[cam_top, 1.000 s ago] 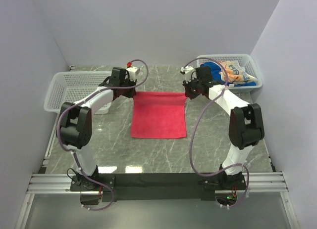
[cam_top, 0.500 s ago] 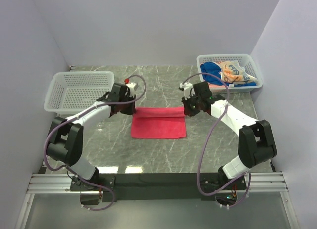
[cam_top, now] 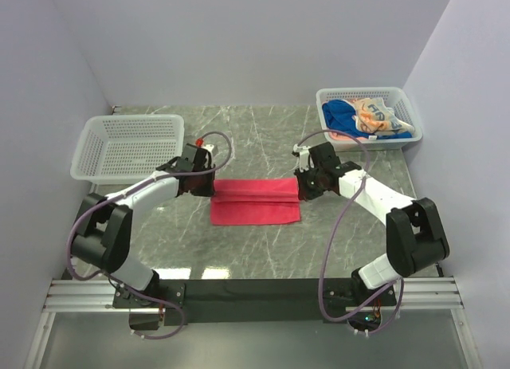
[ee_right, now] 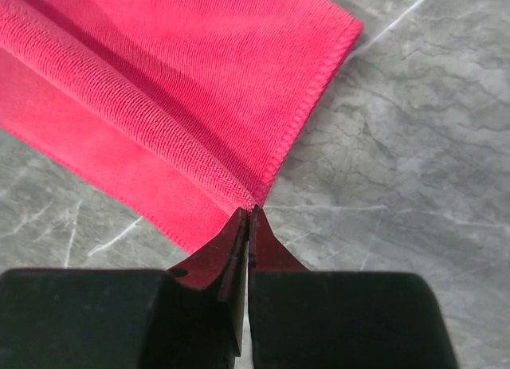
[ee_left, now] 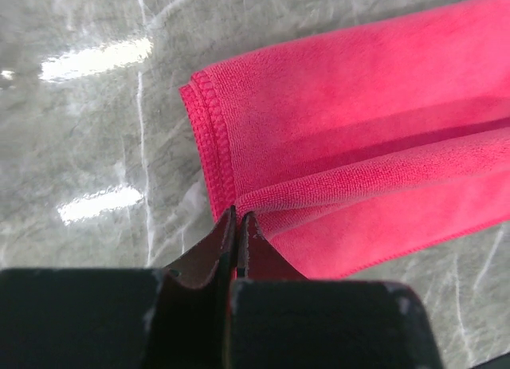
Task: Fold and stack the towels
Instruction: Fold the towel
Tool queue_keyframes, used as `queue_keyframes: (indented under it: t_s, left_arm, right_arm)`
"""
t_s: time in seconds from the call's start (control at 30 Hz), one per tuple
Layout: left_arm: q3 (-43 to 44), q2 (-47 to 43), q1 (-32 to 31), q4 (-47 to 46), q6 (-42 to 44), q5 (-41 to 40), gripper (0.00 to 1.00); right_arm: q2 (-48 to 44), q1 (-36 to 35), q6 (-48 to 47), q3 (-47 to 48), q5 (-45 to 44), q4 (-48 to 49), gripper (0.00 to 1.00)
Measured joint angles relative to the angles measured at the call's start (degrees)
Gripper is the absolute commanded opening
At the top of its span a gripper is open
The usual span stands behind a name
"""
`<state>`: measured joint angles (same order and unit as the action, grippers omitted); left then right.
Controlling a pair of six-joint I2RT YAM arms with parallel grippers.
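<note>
At the middle of the desk [cam_top: 263, 249], a pink-red towel [cam_top: 255, 203] lying partly doubled, with a raised ridge running across its width. At the towel's left end, left gripper [cam_top: 205, 183] clenched on a corner; at its right end, right gripper [cam_top: 303, 186] clenched on the matching corner, probably for an even, straight fold. Beyond the towel to the right, a white basket [cam_top: 405, 106] holding a deep blue towel [cam_top: 341, 114] and a printed towel [cam_top: 374, 114], seemingly awaiting folding. Beyond it to the left, another white basket [cam_top: 127, 146].

Overhead from behind, wrist views close, downward, sharing towel [cam_top: 255, 203]
</note>
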<state>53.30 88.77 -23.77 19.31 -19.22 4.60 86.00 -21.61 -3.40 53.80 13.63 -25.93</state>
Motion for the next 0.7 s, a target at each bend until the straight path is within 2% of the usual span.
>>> queue_keyframes:
  t_s: [0.27,0.47,0.7]
  left_arm:
    - [-0.2,-6.3,-0.1,2.5,-1.6,-0.4,0.01]
    - [-5.6,-10.6,-0.5,2.2,-5.0,0.0,0.01]
    - [-10.3,-10.3,-1.7,0.9,-9.2,0.1,0.08]
  right_arm:
    - [-4.4,0.0,4.0,-0.6,-1.0,-1.2,0.00]
    - [-5.0,-1.3,7.5,-1.0,-1.4,-2.9,0.00]
    - [-2.4,-1.4,12.2,-1.5,-1.2,-3.1,0.00]
